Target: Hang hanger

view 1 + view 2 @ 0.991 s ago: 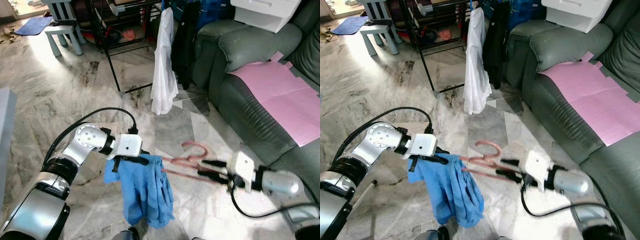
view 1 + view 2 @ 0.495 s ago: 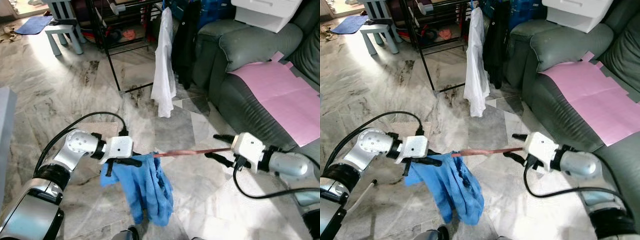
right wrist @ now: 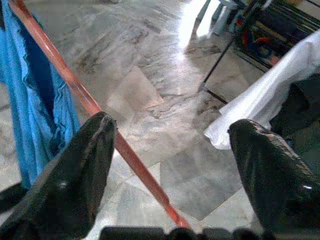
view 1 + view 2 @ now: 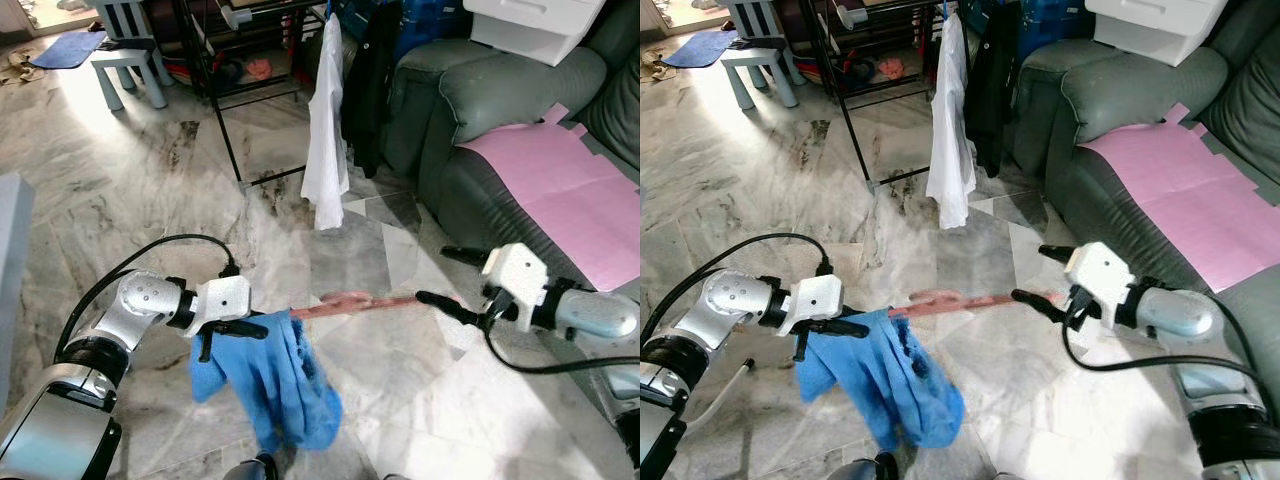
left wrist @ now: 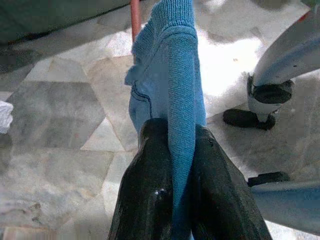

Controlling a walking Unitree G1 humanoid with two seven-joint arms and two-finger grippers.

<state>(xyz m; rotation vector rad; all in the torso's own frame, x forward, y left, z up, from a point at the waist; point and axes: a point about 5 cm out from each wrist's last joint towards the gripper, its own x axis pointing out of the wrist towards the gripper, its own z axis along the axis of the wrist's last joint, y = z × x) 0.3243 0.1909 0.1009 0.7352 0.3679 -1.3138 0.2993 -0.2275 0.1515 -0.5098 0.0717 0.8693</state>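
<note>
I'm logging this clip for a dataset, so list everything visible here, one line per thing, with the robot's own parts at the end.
blue garment: 1, blue, hanging over one end of the hanger, pinched by the left gripper
hanger: 1, reddish-pink, held in the air between the two grippers
white shirt: 1, white, hanging on the rack
dark garment: 1, black, hanging beside the white shirt
clothes rack: 1, black, standing on the floor behind
sofa: 1, grey-green, on the right
pink sheet: 1, pink, lying on the sofa seat
stool: 1, pale blue, far left
left gripper: shut on the blue garment
right gripper: fingers spread, the hanger's bar beside one finger
</note>
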